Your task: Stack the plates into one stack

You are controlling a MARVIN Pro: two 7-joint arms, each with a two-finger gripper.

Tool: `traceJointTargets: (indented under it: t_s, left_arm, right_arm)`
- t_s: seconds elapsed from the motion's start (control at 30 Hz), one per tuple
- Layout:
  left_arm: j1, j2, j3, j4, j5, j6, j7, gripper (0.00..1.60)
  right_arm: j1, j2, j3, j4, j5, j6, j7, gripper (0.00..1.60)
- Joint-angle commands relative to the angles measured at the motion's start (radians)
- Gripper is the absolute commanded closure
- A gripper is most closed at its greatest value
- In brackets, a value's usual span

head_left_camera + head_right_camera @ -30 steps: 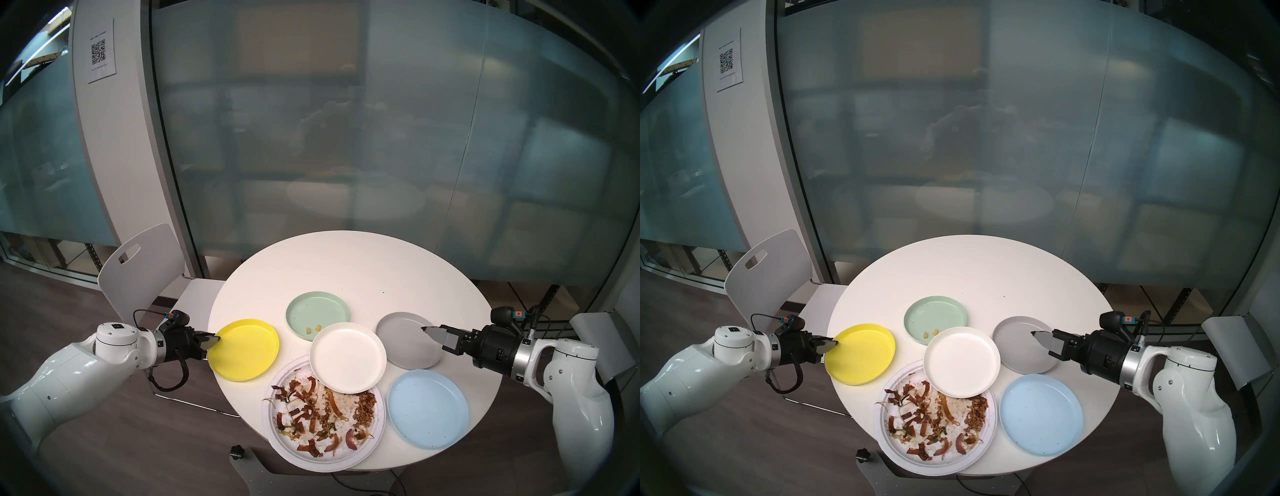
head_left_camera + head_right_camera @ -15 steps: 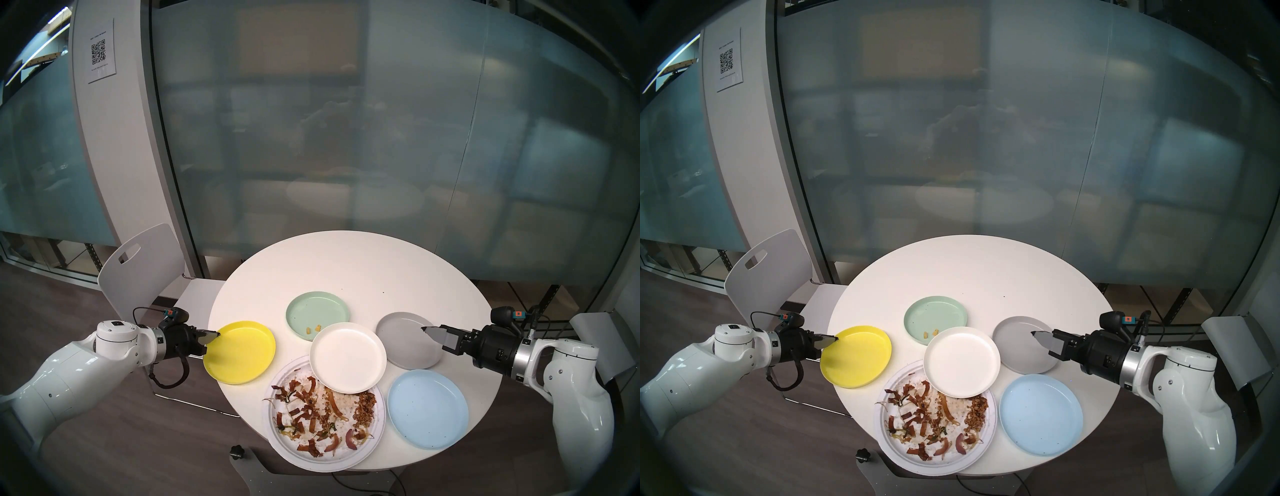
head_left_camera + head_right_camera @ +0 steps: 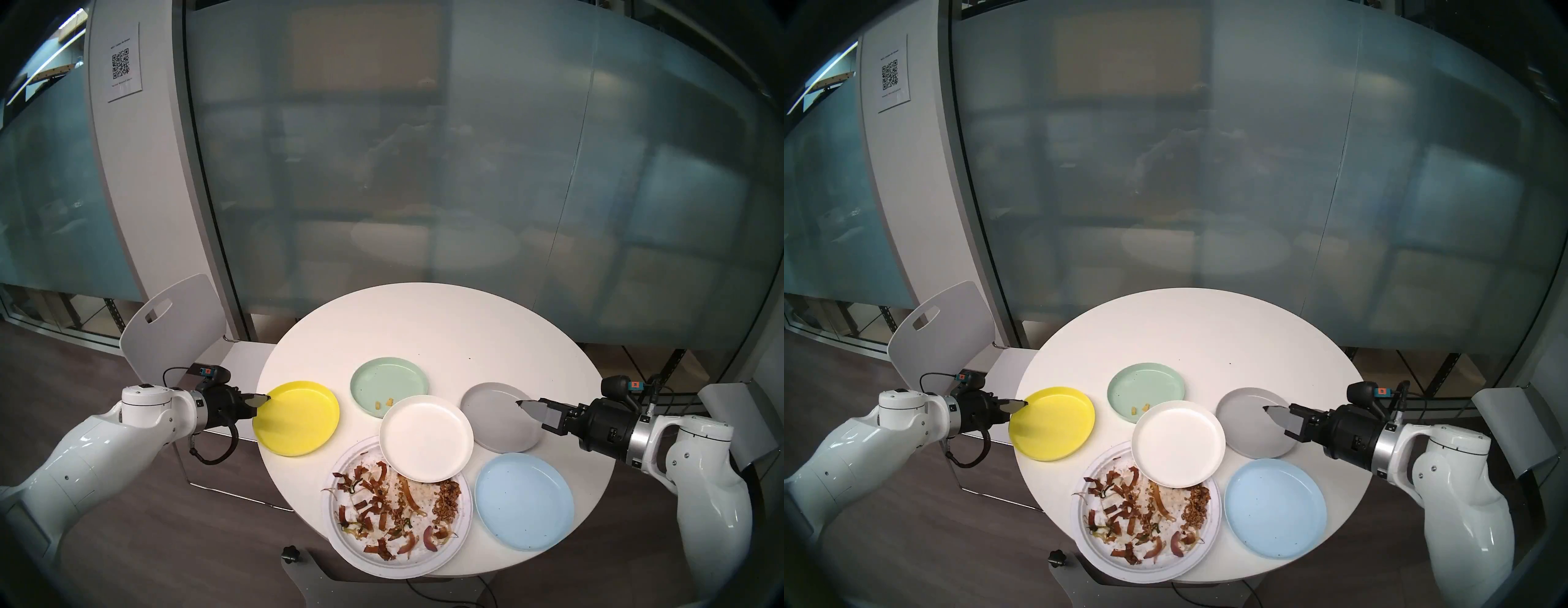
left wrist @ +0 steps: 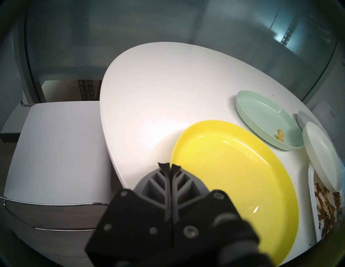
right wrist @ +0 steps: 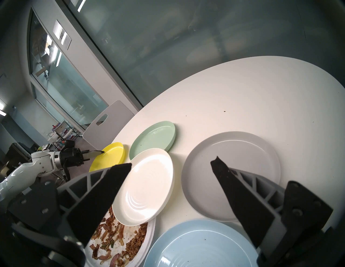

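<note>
nearby, white plate [image 3: 426, 439] overlaps paper plate [image 3: 339, 475].

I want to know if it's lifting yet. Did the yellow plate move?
Yes. The yellow plate, pinched at its rim by the left tool, has shifted up the picture, away from the food plate and toward the green plate.

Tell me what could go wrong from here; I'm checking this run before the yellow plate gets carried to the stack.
1. The left gripper pinches only the yellow plate's rim, so the tilted plate could slip or swing.
2. The white plate sits off-centre, overhanging the paper plate; another plate on top may rest crooked or slide.
3. Food scraps could foul the plate's underside.
</note>
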Motion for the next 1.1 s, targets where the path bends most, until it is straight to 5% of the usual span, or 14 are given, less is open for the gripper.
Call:
traceJointTargets:
  t_s: [0.0,0.33,0.6,1.07]
  left_arm:
    - [-0.025,0.005,-0.054,-0.021,-0.096,0.053,-0.047,1.6]
    - [-0.039,-0.015,-0.101,0.005,-0.252,0.178,-0.089,1.6]
    - [-0.014,-0.008,-0.089,-0.101,-0.246,0.182,-0.077,1.6]
    - [-0.068,-0.115,0.001,-0.247,-0.23,0.226,0.005,1.6]
  right_arm:
    - [0.002,0.002,0.0,-0.013,0.0,0.0,0.001,0.0]
    - [0.002,0.002,0.0,-0.013,0.0,0.0,0.001,0.0]
    - [0.002,0.002,0.0,-0.013,0.0,0.0,0.001,0.0]
    - [0.002,0.002,0.0,-0.012,0.0,0.0,0.002,0.0]
